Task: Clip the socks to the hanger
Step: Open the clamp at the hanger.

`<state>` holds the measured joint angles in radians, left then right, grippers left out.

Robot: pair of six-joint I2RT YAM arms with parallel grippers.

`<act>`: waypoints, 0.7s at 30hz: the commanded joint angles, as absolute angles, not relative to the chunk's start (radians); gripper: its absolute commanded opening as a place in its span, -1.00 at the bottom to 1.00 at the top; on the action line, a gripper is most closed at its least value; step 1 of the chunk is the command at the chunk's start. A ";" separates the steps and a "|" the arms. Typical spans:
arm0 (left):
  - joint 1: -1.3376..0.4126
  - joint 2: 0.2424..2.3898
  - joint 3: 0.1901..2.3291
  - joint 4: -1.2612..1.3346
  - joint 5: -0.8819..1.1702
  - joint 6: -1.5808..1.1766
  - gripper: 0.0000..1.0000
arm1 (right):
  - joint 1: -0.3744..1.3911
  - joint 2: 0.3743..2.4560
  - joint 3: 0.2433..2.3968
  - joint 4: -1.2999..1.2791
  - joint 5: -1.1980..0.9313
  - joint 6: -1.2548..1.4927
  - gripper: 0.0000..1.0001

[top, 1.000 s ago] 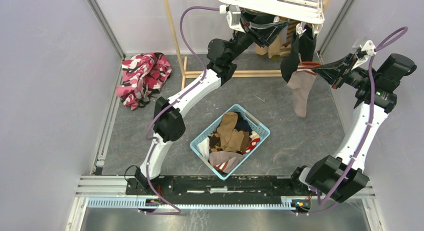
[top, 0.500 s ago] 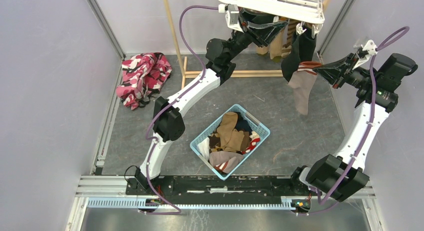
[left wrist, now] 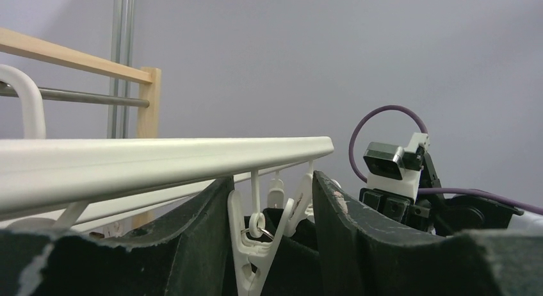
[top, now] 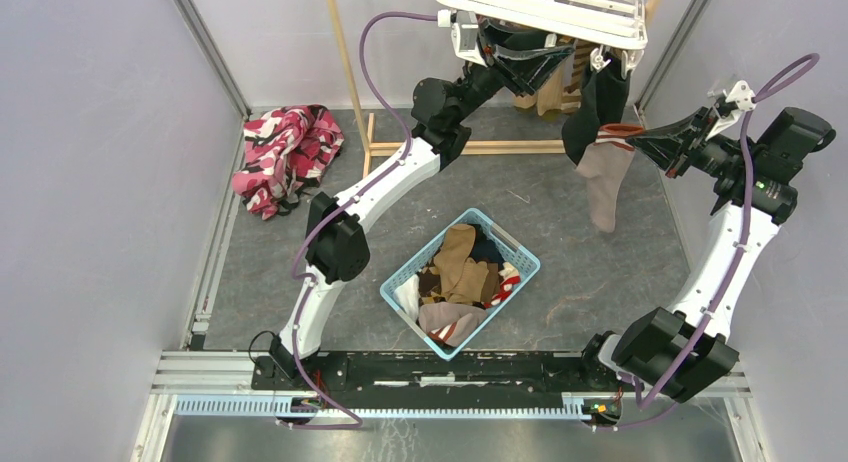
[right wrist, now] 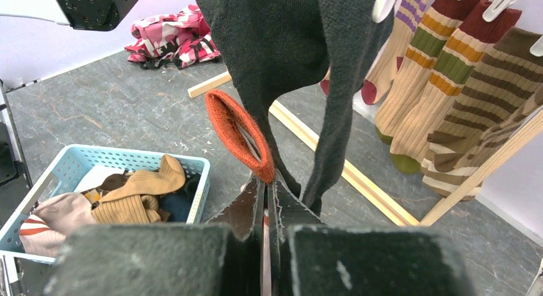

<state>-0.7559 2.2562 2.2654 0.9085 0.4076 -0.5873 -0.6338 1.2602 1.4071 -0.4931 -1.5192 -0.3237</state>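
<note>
1. The left hand (left wrist: pixel 269 200) is raised under the near rail of the hanger (top: pixel 540 19). Its fingers stand half apart around one dangling clip (left wrist: pixel 246 257) and seem to press both of its levers.
2. The right hand (right wrist: pixel 266 184) is closed tight on the red cuff (right wrist: pixel 238 131) of a sock (top: pixel 604 187). The grey foot hangs straight down from the pinch toward the bench, so the sock's long axis is vertical.
3. The cuff is the highest part of the sock and the only part ready to be offered to a clip.
4. The relation that matters: the cuff lies to the right of the gripped clip and below it, under the hanger's right end. From the left wrist, the right arm shows just past the clip, low on the right.
5. The right hand is the nearer one to the sock, since it holds it. The left hand is the nearer one to the clip.
6. Judgement: the next move calls for the right hand to carry the cuff up and leftward into the clip's mouth while the left hand keeps the levers pressed.
7. Black socks (right wrist: pixel 269 40) already hang just beside the cuff and could snag it on the way.
</note>
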 commanded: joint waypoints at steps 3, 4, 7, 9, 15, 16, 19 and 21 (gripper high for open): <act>-0.747 2.181 2.255 0.946 0.437 -0.635 0.05 | -0.641 1.264 1.456 -0.497 -1.542 -0.341 -1.00; -0.747 2.180 2.256 0.947 0.437 -0.636 0.04 | -0.641 1.264 1.456 -0.498 -1.542 -0.342 -1.00; -0.746 2.180 2.254 0.948 0.438 -0.638 0.00 | -0.641 1.265 1.455 -0.500 -1.542 -0.344 -1.00; -0.745 2.177 2.251 0.949 0.438 -0.641 -0.05 | -0.642 1.265 1.456 -0.501 -1.542 -0.344 -1.00; -0.741 2.161 2.225 0.966 0.437 -0.648 -0.12 | -0.643 1.264 1.457 -0.501 -1.542 -0.344 -1.00; -0.741 2.160 2.224 0.968 0.437 -0.649 -0.14 | -0.642 1.266 1.457 -0.502 -1.542 -0.344 -1.00; -0.741 2.158 2.224 0.968 0.435 -0.653 -0.17 | -0.644 1.266 1.460 -0.502 -1.542 -0.344 -1.00; -0.740 2.159 2.224 0.971 0.435 -0.654 -0.20 | -0.644 1.264 1.460 -0.501 -1.542 -0.344 -1.00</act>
